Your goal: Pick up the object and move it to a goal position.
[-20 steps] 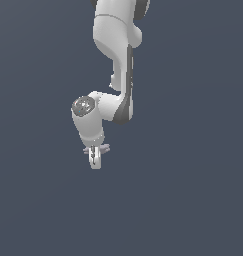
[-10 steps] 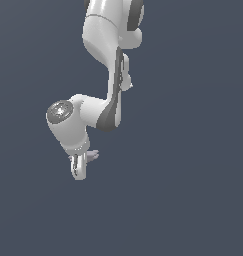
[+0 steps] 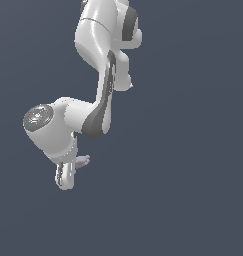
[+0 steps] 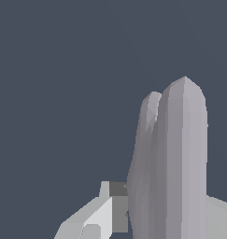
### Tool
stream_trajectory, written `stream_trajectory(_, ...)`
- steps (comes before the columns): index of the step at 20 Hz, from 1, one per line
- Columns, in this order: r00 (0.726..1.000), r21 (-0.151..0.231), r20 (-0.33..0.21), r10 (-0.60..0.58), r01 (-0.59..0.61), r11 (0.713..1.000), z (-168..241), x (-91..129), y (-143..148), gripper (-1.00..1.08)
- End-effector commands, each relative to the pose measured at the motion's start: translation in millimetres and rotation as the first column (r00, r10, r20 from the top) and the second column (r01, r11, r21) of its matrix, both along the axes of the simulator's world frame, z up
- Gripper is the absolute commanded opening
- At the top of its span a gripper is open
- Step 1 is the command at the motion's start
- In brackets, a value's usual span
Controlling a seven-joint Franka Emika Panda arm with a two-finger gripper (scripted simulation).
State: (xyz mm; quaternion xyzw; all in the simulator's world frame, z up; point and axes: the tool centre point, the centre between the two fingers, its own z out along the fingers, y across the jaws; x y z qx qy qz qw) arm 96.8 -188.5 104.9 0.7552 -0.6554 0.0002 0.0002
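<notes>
Since half a second ago we note the arm (image 3: 100,65) has swung further toward the exterior view's left, and the wrist housing (image 3: 50,127) with it; the hand now sits lower and further left than it did a full second ago.

We record the gripper (image 3: 68,172) hanging below the wrist housing, pointing downward. The object (image 3: 83,160), a pale grey-lilac piece, sticks out just beside the gripper on the exterior view's right, touching it.

From the wrist view, the object (image 4: 168,163) rises as a tall, rounded, two-lobed lilac shape, filling the space between the fingers. One white finger (image 4: 94,219) with a darker pad lies against its one side; a paler finger surface (image 4: 220,217) shows on the other side. We read the claw as pinching the object, both fingers pressed onto it.

Around the gripper we see only the flat slate-blue background (image 3: 193,175), no surface under the object.
</notes>
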Motion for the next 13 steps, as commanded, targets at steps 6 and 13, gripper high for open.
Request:
stream_trajectory(6, 1.000, 0.000, 0.000, 0.001, -0.001, 1.000, 6, 13, -12, -1.00)
stream_trajectory(13, 1.000, 0.001, 0.000, 0.000, 0.000, 1.000, 7, 17, -15, -1.00)
